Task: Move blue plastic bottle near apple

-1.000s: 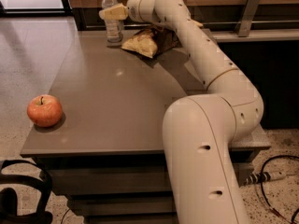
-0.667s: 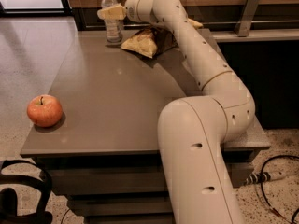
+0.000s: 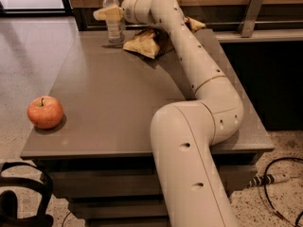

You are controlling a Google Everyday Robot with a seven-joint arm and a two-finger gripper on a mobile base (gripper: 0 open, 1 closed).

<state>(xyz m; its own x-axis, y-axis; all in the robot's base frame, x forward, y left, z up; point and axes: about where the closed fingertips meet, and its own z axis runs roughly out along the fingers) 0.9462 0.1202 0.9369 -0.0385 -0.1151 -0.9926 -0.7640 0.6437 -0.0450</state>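
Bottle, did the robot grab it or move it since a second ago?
The arm swung its big near part a little to the left, and the gripper crept slightly left, right at the bottle. It hasn't grabbed it yet. The bottle stands at the same spot at the back of the table. The apple and the snack bag stayed put.

A crumpled yellow-brown snack bag (image 3: 142, 43) lies at the far end of the grey table (image 3: 118, 108) — flat. A black cable (image 3: 266, 180) trails over the speckled floor (image 3: 289, 143).
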